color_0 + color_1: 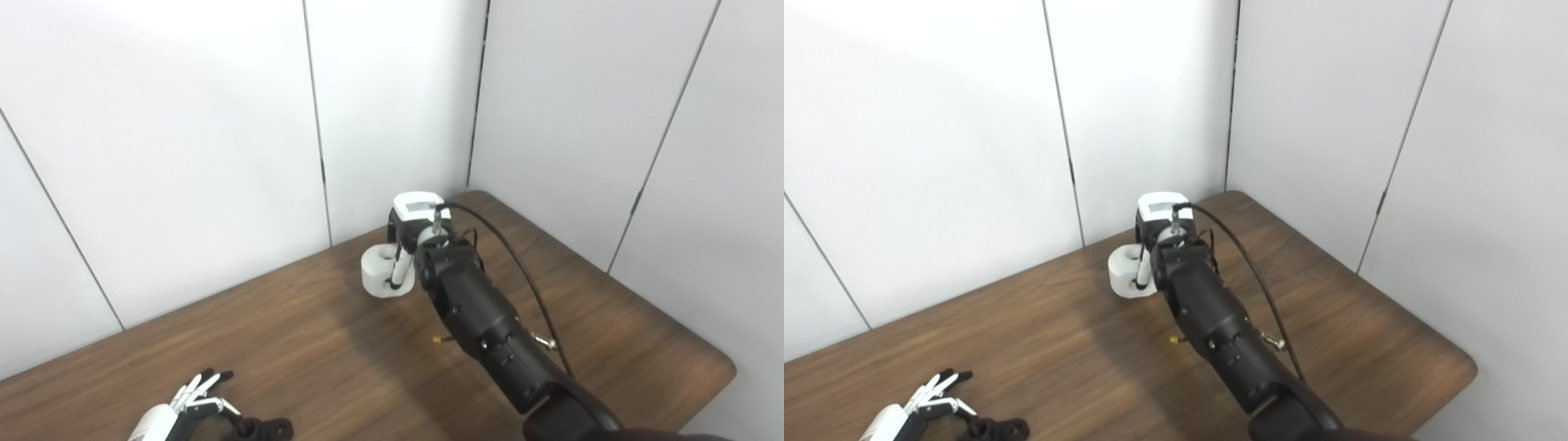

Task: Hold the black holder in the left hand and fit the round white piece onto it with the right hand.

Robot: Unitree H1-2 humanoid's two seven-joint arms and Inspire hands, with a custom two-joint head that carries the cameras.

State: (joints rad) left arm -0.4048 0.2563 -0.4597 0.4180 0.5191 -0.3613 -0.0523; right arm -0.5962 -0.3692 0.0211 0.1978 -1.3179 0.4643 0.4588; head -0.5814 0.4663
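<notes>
Left hand (184,407): low at the near left corner of the table, wrist cut off by the picture's bottom edge; fingers stretched forward and a little apart, thumb reaching toward the holder.
Holder (260,427): black, at the very bottom edge just right of the left hand, partly cropped; it touches or nearly touches the thumb, but whether the hand truly grips it cannot be told.
Table (612,318): brown wood with rounded corners, running from the near left to the far corner by the walls.
Right arm (484,324): black, rising from the bottom right and reaching toward the far middle of the table, a black cable looping beside it.
Right hand (416,229): at the far end of the arm, closed on the white piece, one finger running down its near side.
White piece (380,269): round, thick, with a hole in the top; held at the far middle of the table, well apart from the holder.
Walls (184,122): pale panels with dark seams behind the table.
</notes>
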